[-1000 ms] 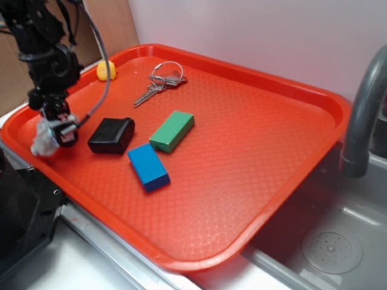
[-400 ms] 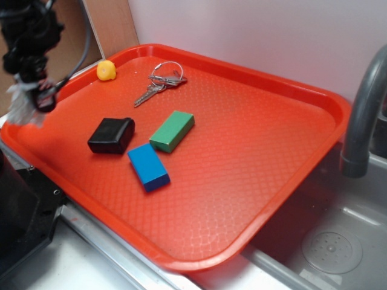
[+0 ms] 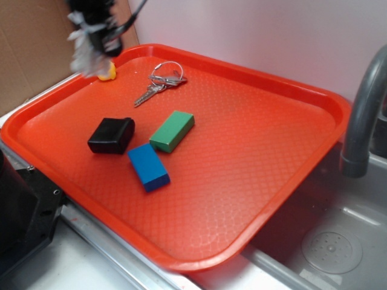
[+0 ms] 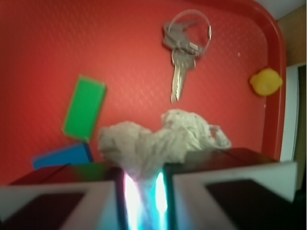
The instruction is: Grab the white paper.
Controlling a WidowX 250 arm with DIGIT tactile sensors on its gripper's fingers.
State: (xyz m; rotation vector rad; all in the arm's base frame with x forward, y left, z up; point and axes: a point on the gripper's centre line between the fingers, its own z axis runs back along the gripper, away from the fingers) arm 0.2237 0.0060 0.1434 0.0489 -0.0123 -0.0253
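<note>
- Exterior view: the gripper (image 3: 100, 37) hangs blurred at the top left, above the far left corner of the red tray (image 3: 284, 90); only its lower end is in frame.
- The white paper (image 3: 84, 53) dangles from the fingers as a pale, smeared wad, lifted clear of the tray floor.
- A small yellow thing (image 3: 109, 73) sits just below the fingers, partly hidden by the paper.
- The keys (image 3: 158, 81) on their ring lie to the right of the fingers, near the tray's far rim.
- The black block (image 3: 112, 135) lies well below the fingers in this view; the green block (image 3: 172, 130) is just beside it on the right, and the blue block (image 3: 148, 167) sits in front of the two, its far end close to both.
- A grey tap (image 3: 363, 115) rises over a sink (image 3: 338, 241) at the tray's right side.

- Wrist view: the two fingers (image 4: 225, 187) fill the bottom edge, drawn together on the paper (image 4: 158, 139), which bulges out crumpled beyond their tips; a narrow bright slit shows between them.
- The keys (image 4: 184, 52) lie beyond the fingers, slightly right, flat on the tray (image 4: 57, 43).
- The yellow thing (image 4: 265, 81) sits far right of the fingers, against the tray's rim.
- The green block (image 4: 85, 108) lies left of the paper, and a corner of the blue block (image 4: 62, 155) shows just beside the left finger, touching the green block's near end.
</note>
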